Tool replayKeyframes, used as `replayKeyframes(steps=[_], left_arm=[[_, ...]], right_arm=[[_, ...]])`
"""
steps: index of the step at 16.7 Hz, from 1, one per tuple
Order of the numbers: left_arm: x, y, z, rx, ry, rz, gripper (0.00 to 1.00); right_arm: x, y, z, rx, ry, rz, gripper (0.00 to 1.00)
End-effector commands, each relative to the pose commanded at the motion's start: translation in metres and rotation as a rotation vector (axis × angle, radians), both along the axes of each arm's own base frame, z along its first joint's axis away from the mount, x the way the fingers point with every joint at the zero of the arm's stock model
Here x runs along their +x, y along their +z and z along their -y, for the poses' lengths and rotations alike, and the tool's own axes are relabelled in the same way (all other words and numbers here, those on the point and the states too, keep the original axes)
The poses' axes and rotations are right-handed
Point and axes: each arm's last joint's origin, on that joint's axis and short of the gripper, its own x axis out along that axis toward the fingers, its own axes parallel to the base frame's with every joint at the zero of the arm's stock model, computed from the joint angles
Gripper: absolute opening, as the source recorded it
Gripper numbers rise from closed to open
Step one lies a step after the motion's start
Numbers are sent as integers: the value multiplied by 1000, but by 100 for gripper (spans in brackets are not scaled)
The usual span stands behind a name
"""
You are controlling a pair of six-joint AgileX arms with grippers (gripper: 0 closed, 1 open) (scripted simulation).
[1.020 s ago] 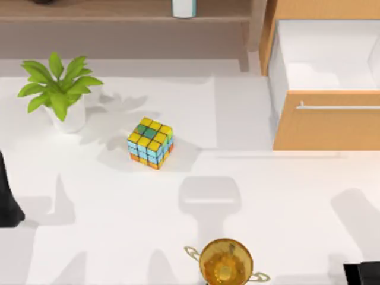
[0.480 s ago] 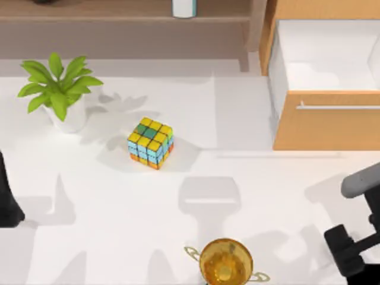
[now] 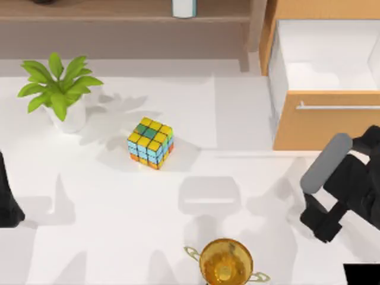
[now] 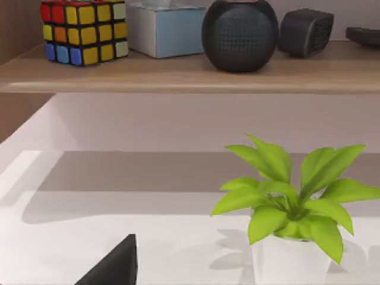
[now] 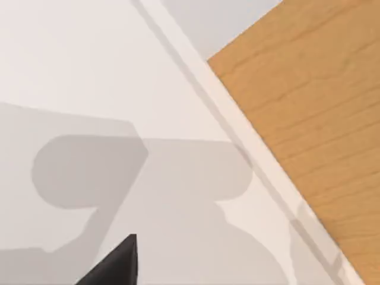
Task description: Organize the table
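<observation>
The white tabletop (image 3: 119, 231) spread beneath everything, reaching back to the brown shelf (image 3: 119, 12). On it, the colourful cube (image 3: 151, 143) sat near the middle; the potted plant (image 3: 59, 89) stood to the cube's left, the gold trophy (image 3: 225, 261) nearer the front edge, and the wooden drawer cabinet (image 3: 326, 122) to its right. The right tool (image 3: 323, 228) hovered below that cabinet, its opening impossible to judge. The left arm (image 3: 7, 202) was parked far left of the cube.

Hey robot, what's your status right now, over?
Right hand over table's right side, near open drawer. Left arm parked at left edge. Cube, trophy, plant untouched.
</observation>
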Motion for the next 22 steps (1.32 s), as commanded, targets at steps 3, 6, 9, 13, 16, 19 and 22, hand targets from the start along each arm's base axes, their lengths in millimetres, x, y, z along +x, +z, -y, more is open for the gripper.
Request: replayKeyframes(steps=[3,6,9,13,16,19,22], left_arm=[[0,0,0,0,0,0,100],[0,0,0,0,0,0,100],[0,0,0,0,0,0,100],[0,0,0,0,0,0,100],[0,0,0,0,0,0,100],[0,0,0,0,0,0,100],[0,0,0,0,0,0,100]], right_arm=[[6,-8,-2,-143,92,210,100],[8,-15,2,-299,128,389,100],[10,-19,8,-450,111,529,100],[14,-22,19,-613,47,647,100],[17,-24,25,-685,7,687,100],[17,-24,27,-699,-2,693,100],[17,-25,25,-698,7,688,100]])
